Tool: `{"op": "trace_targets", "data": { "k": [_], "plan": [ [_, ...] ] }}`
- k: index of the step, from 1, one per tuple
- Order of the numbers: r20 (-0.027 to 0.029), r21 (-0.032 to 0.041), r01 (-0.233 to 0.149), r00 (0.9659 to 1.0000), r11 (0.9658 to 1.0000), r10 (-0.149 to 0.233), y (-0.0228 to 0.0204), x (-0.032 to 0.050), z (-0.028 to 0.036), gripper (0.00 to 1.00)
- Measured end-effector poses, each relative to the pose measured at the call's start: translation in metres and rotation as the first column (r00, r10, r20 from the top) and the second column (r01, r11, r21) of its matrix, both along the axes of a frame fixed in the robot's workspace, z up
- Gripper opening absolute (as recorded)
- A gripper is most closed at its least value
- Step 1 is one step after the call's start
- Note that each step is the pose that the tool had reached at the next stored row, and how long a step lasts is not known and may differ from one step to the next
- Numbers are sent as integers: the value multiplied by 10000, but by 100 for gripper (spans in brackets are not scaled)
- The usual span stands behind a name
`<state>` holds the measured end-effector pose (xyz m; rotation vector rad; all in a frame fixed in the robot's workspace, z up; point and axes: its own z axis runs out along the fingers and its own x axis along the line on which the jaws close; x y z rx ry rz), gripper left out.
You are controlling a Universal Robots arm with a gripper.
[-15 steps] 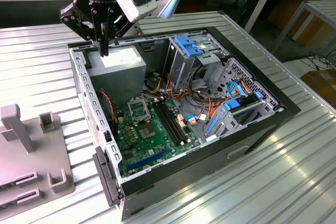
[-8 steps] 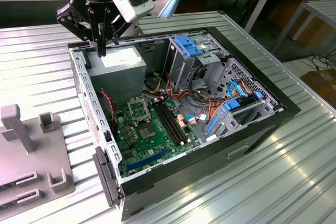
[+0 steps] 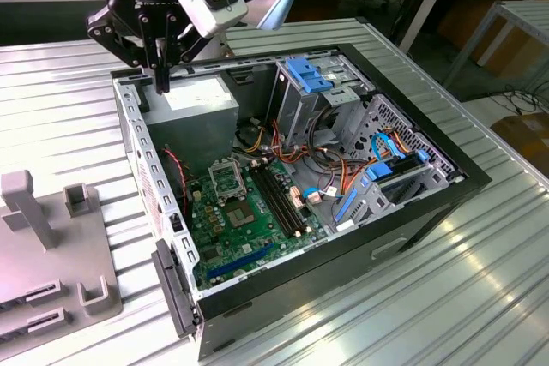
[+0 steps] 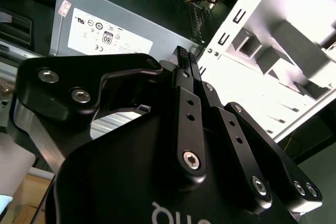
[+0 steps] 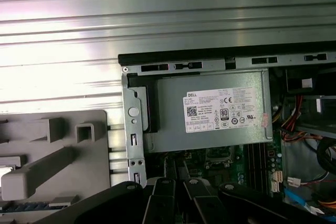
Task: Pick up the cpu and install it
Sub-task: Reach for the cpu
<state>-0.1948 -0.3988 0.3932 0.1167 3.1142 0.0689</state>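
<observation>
We see the gripper (image 3: 161, 83) at 11 o'clock in the exterior view, over the 10 o'clock corner of the open computer case (image 3: 429, 203). In the second wrist view the fingertips (image 4: 180, 61) are pressed together. They hang over the edge of the grey power supply (image 4: 121, 19), just beside the pale metal side wall (image 4: 273, 77). We cannot tell if the tips touch metal.

Cpu: we cannot tell where it is. The socket (image 3: 225, 179) sits near 9 o'clock inside the case, on the green board (image 3: 257, 237), just at 6 o'clock of the power supply. Its middle is too dark and small to read.

A grey holder block (image 3: 51, 246) lies on the ribbed table (image 3: 69, 83) at 8 o'clock, beside the case and well apart from the gripper. A blue-tabbed drive cage (image 3: 307, 75) stands at 12 o'clock in the case.
</observation>
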Motion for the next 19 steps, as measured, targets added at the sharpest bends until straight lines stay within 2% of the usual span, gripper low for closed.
{"op": "trace_targets", "data": {
  "k": [19],
  "plan": [
    [-7,0,0,10000,10000,0,0,-114,0,15]
  ]
}}
